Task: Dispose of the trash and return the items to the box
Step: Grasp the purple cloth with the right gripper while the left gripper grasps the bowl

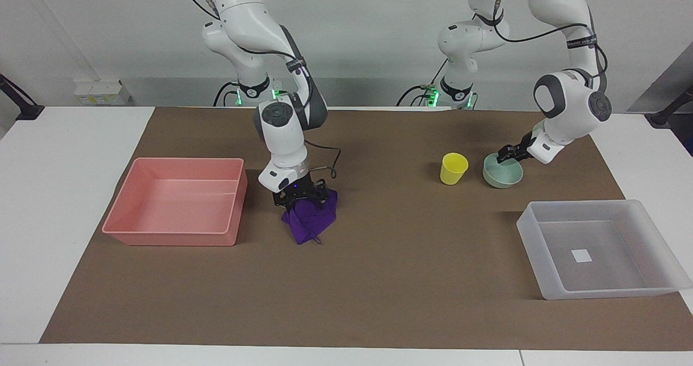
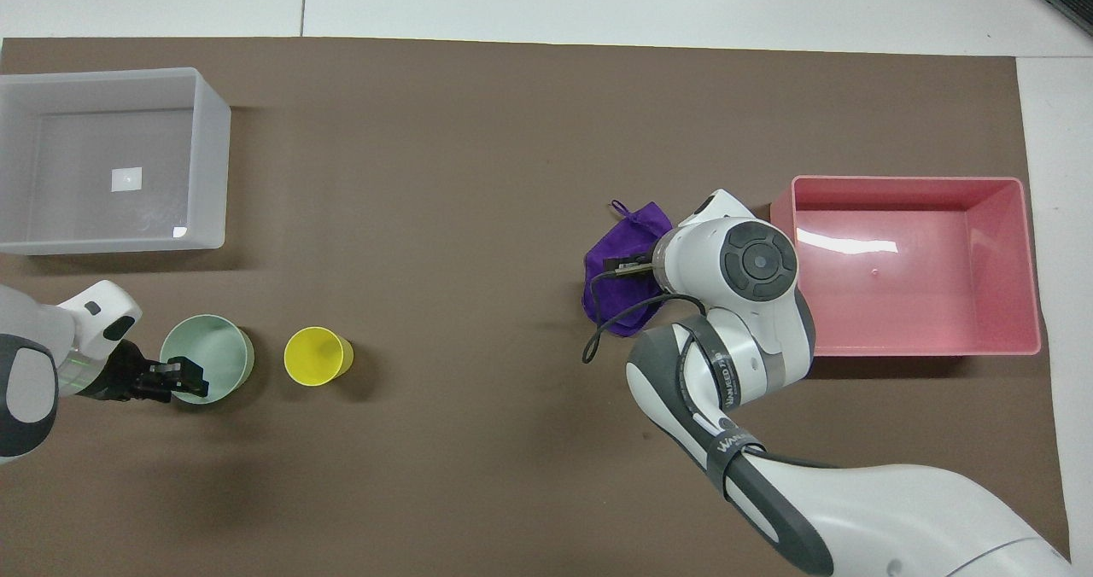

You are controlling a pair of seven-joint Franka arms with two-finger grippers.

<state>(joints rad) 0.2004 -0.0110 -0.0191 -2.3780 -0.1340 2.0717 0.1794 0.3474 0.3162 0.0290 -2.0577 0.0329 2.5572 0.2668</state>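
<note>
You are looking at a white table (image 1: pixel 65 203) covered across its middle by a brown mat (image 1: pixel 379 279), with a plain pale wall (image 1: pixel 357 30) at the robots' end. Your right arm bends steeply down, its right gripper (image 1: pixel 301 197) pressed onto the purple cloth (image 1: pixel 309 220), which lies on the mat just beside the pink tray (image 1: pixel 174 237); its fingers have not yet closed on the fabric. Your left arm reaches low, its left gripper (image 1: pixel 505 156) at the rim of the mint bowl (image 1: pixel 501 178), fingers seemingly straddling that rim, though a clamp cannot be told. The yellow cup (image 1: pixel 453 168) stands just beside the bowl, and the frosted box (image 1: pixel 541 241) sits farther from the robots.
</note>
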